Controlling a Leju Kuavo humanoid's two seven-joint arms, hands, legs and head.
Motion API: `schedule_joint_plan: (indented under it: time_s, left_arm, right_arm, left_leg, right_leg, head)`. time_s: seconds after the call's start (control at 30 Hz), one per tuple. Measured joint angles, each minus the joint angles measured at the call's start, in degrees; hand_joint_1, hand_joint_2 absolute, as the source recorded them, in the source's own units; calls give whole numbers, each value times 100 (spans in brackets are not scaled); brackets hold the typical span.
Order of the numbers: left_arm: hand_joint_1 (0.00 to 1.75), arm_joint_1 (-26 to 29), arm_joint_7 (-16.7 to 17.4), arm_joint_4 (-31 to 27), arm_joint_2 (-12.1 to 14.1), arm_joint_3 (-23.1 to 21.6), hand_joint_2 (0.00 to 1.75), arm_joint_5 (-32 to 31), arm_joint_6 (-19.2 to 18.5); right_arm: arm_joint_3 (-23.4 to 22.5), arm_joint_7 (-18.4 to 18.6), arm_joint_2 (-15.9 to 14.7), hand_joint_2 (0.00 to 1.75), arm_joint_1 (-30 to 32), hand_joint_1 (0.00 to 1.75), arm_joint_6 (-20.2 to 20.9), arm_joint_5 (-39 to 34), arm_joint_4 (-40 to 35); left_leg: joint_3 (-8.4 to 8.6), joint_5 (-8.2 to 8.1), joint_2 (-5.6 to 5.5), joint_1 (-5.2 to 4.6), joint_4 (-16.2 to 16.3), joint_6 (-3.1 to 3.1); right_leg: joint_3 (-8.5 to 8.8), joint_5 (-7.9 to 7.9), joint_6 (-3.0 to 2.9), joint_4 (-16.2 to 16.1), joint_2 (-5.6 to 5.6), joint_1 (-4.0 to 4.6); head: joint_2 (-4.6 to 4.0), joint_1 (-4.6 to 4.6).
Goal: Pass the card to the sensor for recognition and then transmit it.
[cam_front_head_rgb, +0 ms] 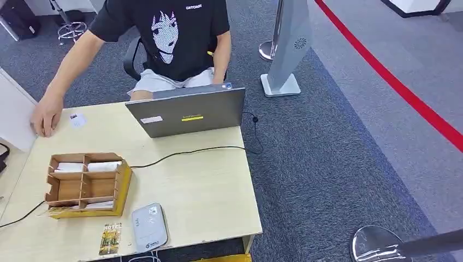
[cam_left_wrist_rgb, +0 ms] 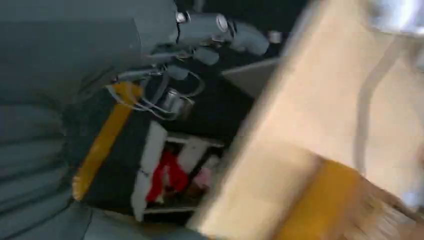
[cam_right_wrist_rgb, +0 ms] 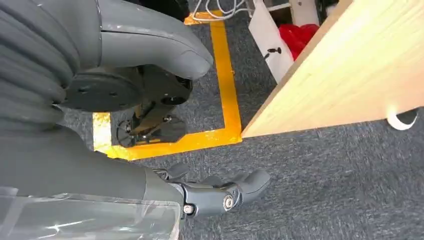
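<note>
Grey carpet, pale wood tabletop (cam_front_head_rgb: 207, 196) | card (cam_front_head_rgb: 110, 239) lies flat at near edge, just beside grey sensor (cam_front_head_rgb: 148, 226) | left hand (cam_left_wrist_rgb: 210, 37) blurred, cannot tell | right hand (cam_right_wrist_rgb: 165, 100) hangs below tabletop, fingers apart, holding nothing

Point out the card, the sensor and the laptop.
card (cam_front_head_rgb: 110, 239), head view, middle of its printed face
sensor (cam_front_head_rgb: 148, 226), head view, centre of its grey top
laptop (cam_front_head_rgb: 188, 113), head view, back of its lid

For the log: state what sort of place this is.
Likely a mock hotel front desk in an office or lab: a person behind a laptop, a card organizer, a card reader, and a "HOTEL" card.
</note>
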Motion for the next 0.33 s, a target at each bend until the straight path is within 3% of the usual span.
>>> schedule_joint_plan:
  time_s: [0.17,0.33]
  left_arm:
    - [0,-479,535,1342,-7,482,175,-290,-233]
    - [0,-1012,813,2498,-28,1139,175,-930,-496]
  right_arm:
    - [-186,-54,0,175,-43,0,201,137,52]
    - [-297,-114,0,175,-68,0,354,339,92]
  left_leg:
    - [1,0,-4,0,0,0]
    - [2,1,-7,0,0,0]
  right_leg:
    - [3,0,0,0,-4,0]
    - [4,0,0,0,-8,0]
  head:
    - [2,-2]
    - [0,-2]
